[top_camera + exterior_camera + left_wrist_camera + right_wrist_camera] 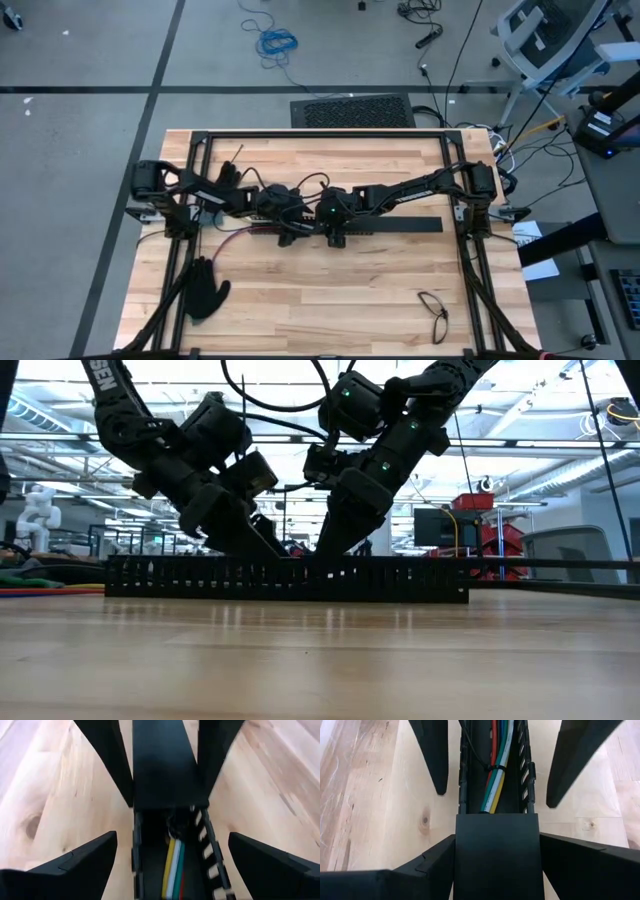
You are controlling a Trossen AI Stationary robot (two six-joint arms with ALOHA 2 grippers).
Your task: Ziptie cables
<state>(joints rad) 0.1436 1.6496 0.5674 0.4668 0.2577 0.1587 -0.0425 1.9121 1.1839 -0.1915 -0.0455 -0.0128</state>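
Note:
A long black slotted duct [400,227] lies across the middle of the table. The cables [496,750], red, green, white and yellow, run along inside its uncovered stretch. A thin dark ziptie [495,768] circles the bundle. A flat black cover [497,855] closes the duct's right part. My right gripper [497,837] is shut on that covered part at its left end. My left gripper [172,837] faces it from the table's left and is open. Its fingers stand on either side of the uncovered duct [137,865], apart from the walls. My right gripper pinches the covered duct by its two long sides [456,851] between its two fingers, right at the cover's end. The fingers [420,870] slant down from the table's right and lie across the duct. The duct rests flat on the table.
A black glove [207,290] lies near the front left. A thin dark wire loop [434,308] lies at the front right. A black frame [320,134] runs around the table's edges. Bare wood lies before and behind the duct.

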